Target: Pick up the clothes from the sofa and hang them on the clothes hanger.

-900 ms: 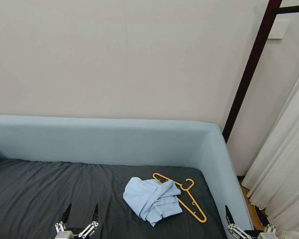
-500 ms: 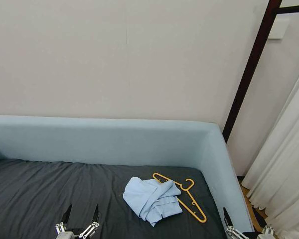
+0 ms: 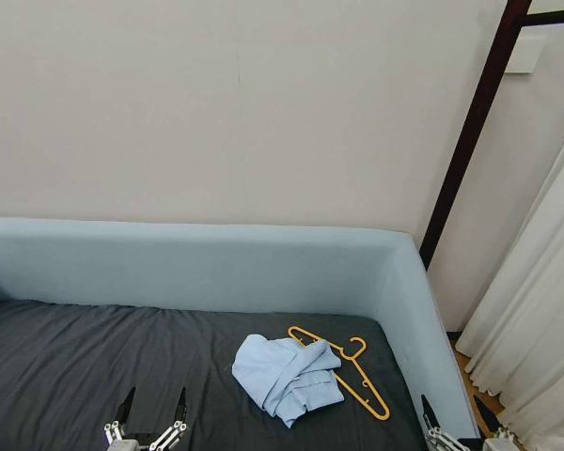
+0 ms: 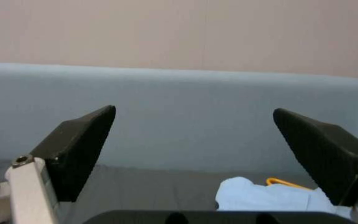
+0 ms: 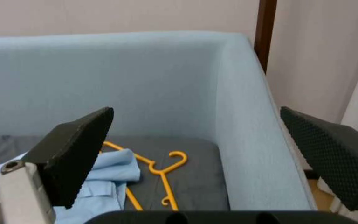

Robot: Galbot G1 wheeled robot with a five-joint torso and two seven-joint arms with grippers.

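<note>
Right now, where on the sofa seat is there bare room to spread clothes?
The dark grey seat cushion is bare left of the crumpled light blue shirt. Crowded on its right: the orange plastic hanger, beside the blue armrest.

The left gripper (image 3: pixel 155 402), with its two thin black fingers and shiny silver joints, has slid down a little. Less of it pokes up over the bottom edge of the head view than a moment ago. The right gripper (image 3: pixel 451 413), black and silver too, has also sunk a bit and moved a tiny way to the left, so now it is mostly its dark finger tips that peek up.
</note>
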